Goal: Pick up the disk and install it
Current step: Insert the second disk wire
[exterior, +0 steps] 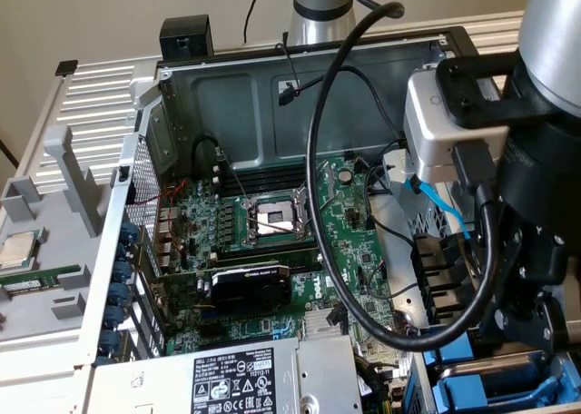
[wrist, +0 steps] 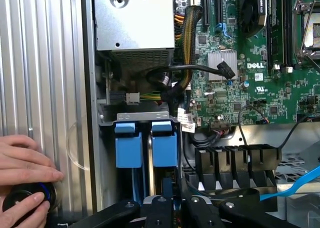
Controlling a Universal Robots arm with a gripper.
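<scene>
Two blue plastic carriers stand side by side in the drive bay at the case's corner. The one nearer my fingers (wrist: 164, 147) looks like the disk in its slot, with its metal body partly showing. The other carrier (wrist: 128, 148) sits right beside it. My gripper (wrist: 176, 202) is shut, its black fingertips (wrist: 161, 204) close together just over the end of the nearer carrier. Whether they pinch its edge I cannot tell. In the exterior view the gripper (exterior: 522, 337) hangs low over the blue bay (exterior: 495, 389) at that view's right.
A person's hand (wrist: 22, 160) rests on the ribbed metal table beside the case, holding a black knob (wrist: 27, 200). The grey power-supply box (wrist: 132, 20), cable bundles (wrist: 187, 48) and green motherboard (wrist: 260, 63) crowd around the bay. A thick black cable (exterior: 331, 205) loops across the case.
</scene>
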